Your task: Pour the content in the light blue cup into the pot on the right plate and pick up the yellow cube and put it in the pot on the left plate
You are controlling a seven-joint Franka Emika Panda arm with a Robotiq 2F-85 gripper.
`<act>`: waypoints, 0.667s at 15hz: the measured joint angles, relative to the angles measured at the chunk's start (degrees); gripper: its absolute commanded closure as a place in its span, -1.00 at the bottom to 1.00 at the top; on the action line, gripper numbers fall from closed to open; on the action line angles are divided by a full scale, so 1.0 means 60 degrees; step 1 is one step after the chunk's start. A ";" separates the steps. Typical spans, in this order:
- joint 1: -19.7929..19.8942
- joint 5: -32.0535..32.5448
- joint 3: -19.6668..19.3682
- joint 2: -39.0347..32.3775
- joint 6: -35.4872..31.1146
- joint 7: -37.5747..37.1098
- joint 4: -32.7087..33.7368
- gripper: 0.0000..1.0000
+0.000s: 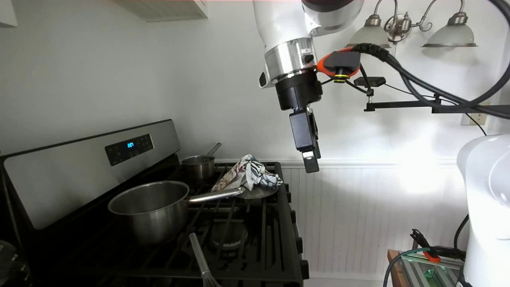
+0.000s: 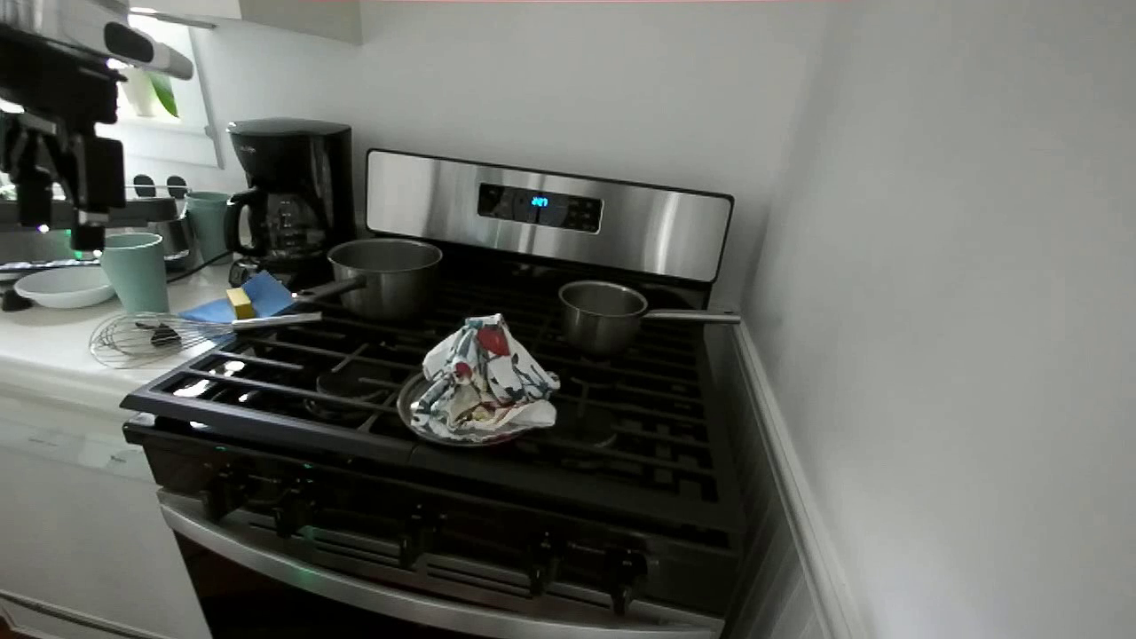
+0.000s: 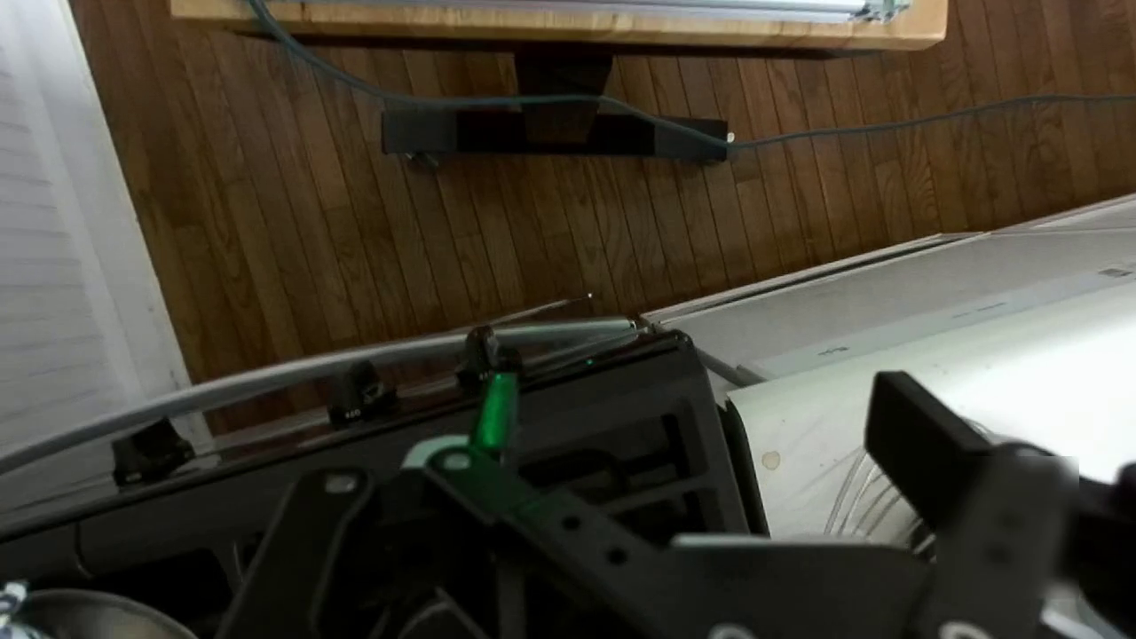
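One pale blue cup (image 2: 138,275), long axis upright, stands on the table (image 2: 44,335) beside a white bowl (image 2: 64,286); a similar cup (image 2: 209,222) stands behind, and I take the front one as mine to pour. From my hand (image 2: 60,232) it lies lower, showing down and to the right in an exterior view; the gap in depth I cannot tell. My grip is spread with nothing in it, so I judge I must descend and take the cup side-on.

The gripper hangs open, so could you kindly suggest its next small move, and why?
I'd likely ease the gripper toward the front light blue cup: the jaws stand apart with nothing between them, and that cup, first in the task, stands upright on the counter.
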State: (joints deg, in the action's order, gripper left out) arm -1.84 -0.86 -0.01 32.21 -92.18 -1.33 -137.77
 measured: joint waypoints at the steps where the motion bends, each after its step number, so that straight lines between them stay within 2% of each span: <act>1: -0.0080 -0.0058 0.0047 -0.0148 -0.0428 0.0065 0.0005 -1.00; 5: -0.0700 -0.0696 0.0323 -0.0808 -0.2176 0.0529 0.0089 -1.00; 10: -0.1610 -0.1425 0.0809 -0.2122 -0.3549 0.1342 0.0702 -1.00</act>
State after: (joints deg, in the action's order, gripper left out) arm -11.50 -9.41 4.85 19.48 -113.48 6.72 -133.56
